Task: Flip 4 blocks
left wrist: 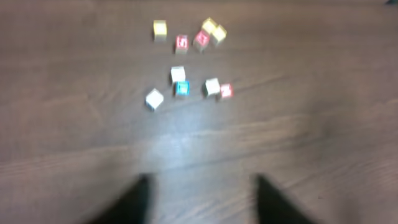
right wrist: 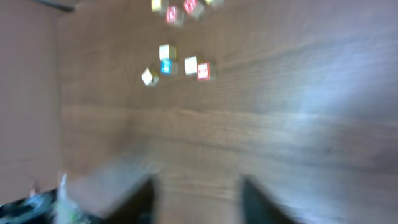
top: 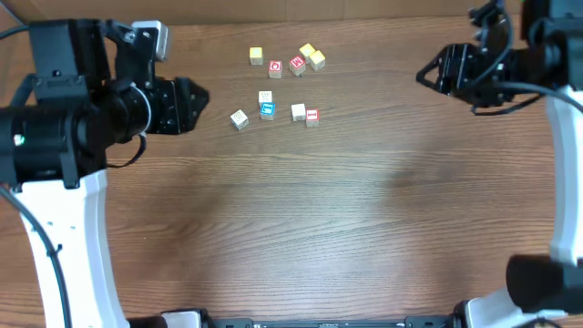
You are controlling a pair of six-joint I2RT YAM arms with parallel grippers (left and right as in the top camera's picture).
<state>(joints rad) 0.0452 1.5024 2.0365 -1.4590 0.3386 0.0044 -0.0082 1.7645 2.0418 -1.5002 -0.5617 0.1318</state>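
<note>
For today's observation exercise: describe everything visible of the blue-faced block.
The blue-faced block is a tiny cube, pale like light wood at its edges, its blue printed face turned up; the print is too small to read. It rests flat on the brown wooden table, close beside a whitish block; whether they touch is unclear. Nothing grips it.

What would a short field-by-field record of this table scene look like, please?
surface: wooden table
near group: blue block, red block, whitish blocks, dotted cube
far group: yellow cubes, red-faced cubes
left gripper: open, empty, clear of the blocks
right gripper: open, empty, clear of the blocks
image quality: both wrist views blurred
</note>
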